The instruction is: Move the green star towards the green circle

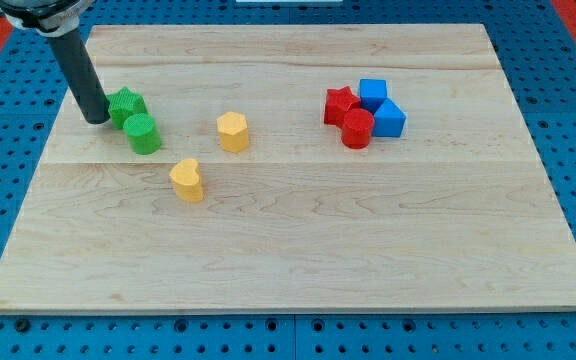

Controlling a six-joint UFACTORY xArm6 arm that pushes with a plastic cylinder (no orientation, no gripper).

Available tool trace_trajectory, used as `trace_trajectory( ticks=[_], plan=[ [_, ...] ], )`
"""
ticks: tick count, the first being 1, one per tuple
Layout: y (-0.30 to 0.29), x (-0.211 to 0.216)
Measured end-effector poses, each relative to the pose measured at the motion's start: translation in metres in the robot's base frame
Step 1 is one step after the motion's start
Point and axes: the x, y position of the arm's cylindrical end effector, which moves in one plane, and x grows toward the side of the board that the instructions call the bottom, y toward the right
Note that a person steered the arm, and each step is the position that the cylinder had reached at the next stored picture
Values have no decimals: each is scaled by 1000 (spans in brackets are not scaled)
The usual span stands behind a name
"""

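Note:
The green star (126,105) sits at the board's upper left, touching the green circle (143,134) just below and to its right. My tip (97,118) rests on the board right against the star's left side. The dark rod rises from it toward the view's top left.
A yellow hexagon block (232,131) and a yellow heart block (187,180) lie right of and below the green pair. A cluster of a red star (339,103), a red cylinder (357,128) and two blue blocks (382,107) sits at the right. The wooden board (298,250) lies on a blue pegboard.

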Motion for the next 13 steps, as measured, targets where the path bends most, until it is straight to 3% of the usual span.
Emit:
trace_trajectory(
  ticks=[2, 5, 7, 10, 13],
  plan=[
    [-28, -27],
    [37, -28],
    [49, -23],
    [25, 11],
    [41, 57]
  ],
)
